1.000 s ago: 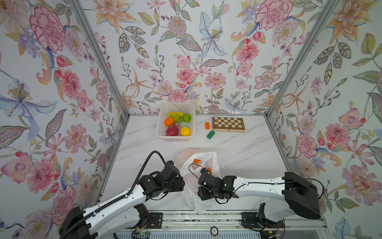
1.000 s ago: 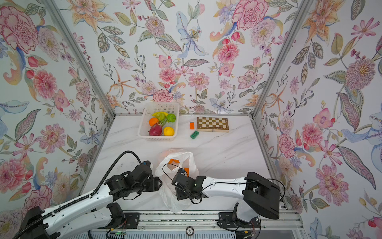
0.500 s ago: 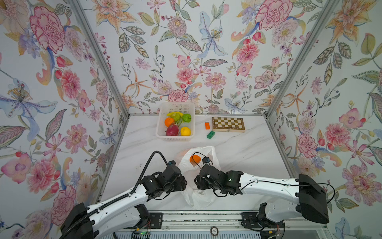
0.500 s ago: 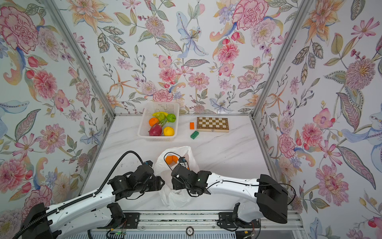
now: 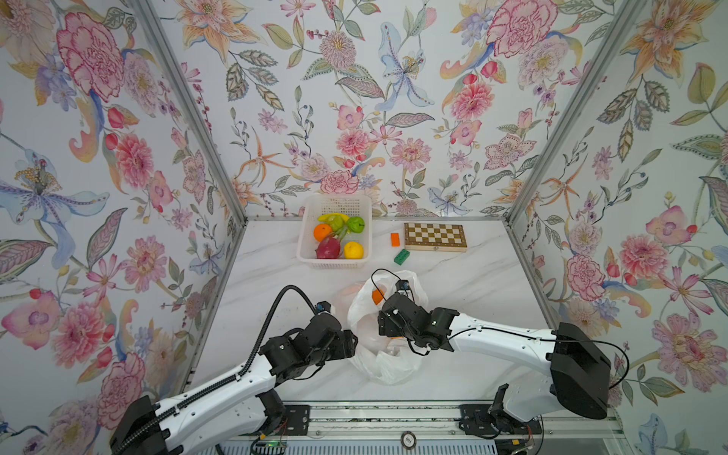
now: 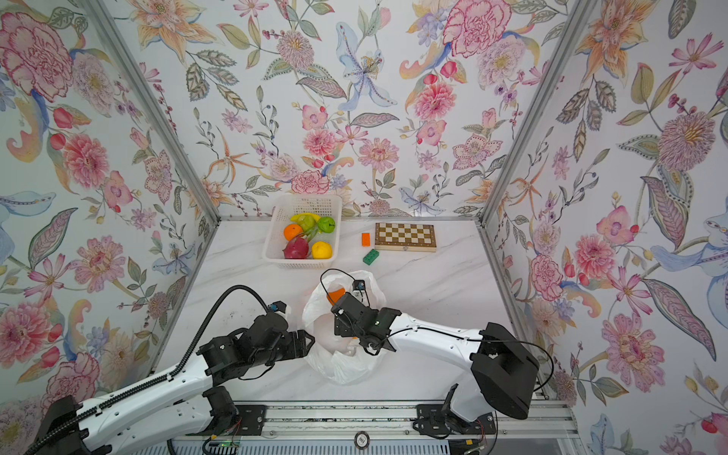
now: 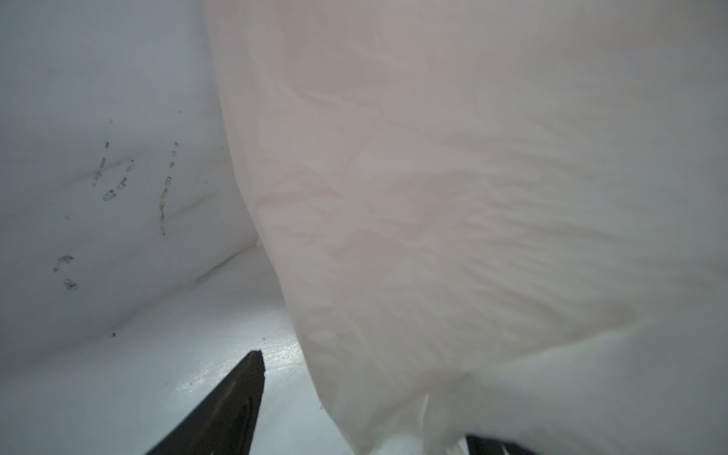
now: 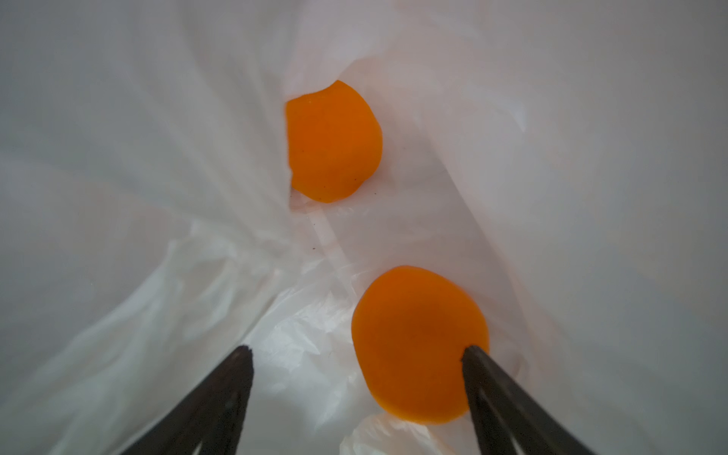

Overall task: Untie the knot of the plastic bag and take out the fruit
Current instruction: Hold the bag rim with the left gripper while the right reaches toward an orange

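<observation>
Here, the plastic bag [image 5: 388,366] [image 6: 338,366] lies crumpled on the marble table [image 5: 275,283] near its front edge, between the two arms and well apart from the white basket [image 5: 305,252] at the back wall. The right gripper [image 8: 356,348] reaches into the bag's gaping mouth from the right. In the right wrist view its jaws are spread wide and hold nothing. One fingertip [image 8: 474,356] overlaps the edge of the near orange [image 8: 417,342], though contact cannot be told, and the other stands over bare film. The far orange [image 8: 333,142] lies deeper in, half tucked behind a fold. In both top views an orange patch shows at the bag's mouth. The left gripper [image 5: 351,345] [image 7: 366,398] sits against the bag's left side. In the left wrist view its jaws stand apart with a sheet of the bag [image 7: 433,197] hanging between them; one dark finger [image 7: 236,394] is clear of the film, so nothing is clamped. The basket holds a third orange [image 5: 323,232], a green fruit [image 5: 356,224], a dragon fruit [image 5: 327,249], a yellow fruit [image 5: 353,250] and a banana [image 5: 333,216]. Just to the right of it lie an orange brick [image 5: 395,239], a green brick [image 5: 401,257] and a chessboard [image 5: 435,236].
</observation>
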Tool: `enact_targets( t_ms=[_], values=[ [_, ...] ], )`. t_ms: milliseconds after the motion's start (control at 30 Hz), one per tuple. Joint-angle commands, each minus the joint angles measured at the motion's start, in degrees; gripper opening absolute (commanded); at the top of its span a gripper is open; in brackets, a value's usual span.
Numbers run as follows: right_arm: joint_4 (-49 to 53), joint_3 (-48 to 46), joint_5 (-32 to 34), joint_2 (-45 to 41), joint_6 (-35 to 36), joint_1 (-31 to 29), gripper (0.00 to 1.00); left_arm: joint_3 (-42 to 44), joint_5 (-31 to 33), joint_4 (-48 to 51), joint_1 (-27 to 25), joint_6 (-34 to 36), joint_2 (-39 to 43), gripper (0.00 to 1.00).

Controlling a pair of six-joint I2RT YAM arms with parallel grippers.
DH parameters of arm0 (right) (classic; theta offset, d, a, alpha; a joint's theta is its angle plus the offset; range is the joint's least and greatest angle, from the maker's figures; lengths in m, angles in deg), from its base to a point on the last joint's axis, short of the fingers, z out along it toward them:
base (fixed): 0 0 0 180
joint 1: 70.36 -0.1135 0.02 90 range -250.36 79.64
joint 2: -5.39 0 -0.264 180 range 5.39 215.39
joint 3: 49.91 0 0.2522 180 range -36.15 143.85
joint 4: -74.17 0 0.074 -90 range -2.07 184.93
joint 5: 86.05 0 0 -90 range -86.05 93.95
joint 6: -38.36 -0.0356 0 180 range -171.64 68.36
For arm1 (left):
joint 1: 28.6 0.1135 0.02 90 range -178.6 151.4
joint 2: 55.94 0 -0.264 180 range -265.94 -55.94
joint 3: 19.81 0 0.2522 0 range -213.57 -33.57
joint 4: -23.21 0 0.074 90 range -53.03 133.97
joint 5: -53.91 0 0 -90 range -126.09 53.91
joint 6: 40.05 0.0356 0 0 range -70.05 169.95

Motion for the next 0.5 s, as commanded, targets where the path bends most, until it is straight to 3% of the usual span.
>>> enact_targets(
  t_ms=[0, 133, 367, 467],
  values=[
    [-0.39, -1.46, 1.44, 1.02, 2.56, 0.33, 0.93, -0.10, 2.64, 0.07, -0.48, 0.28, 1.08, 0.82],
    [-4.56, -3.52, -0.12, 1.65, 3.30, 1.67, 0.99, 0.22, 2.59, -1.22, -0.49, 1.10, 1.79, 0.85],
    [-10.54, -6.09, -2.96, 4.57, 1.39, 4.74, 0.99, -0.03, 4.34, -1.22, -0.48, 3.85, 3.52, 0.89],
    [-11.55, -6.34, -4.41, 6.27, 0.89, 4.94, 0.94, -0.95, 5.29, -0.79, -0.48, 4.87, 4.56, 0.90]
  ],
)
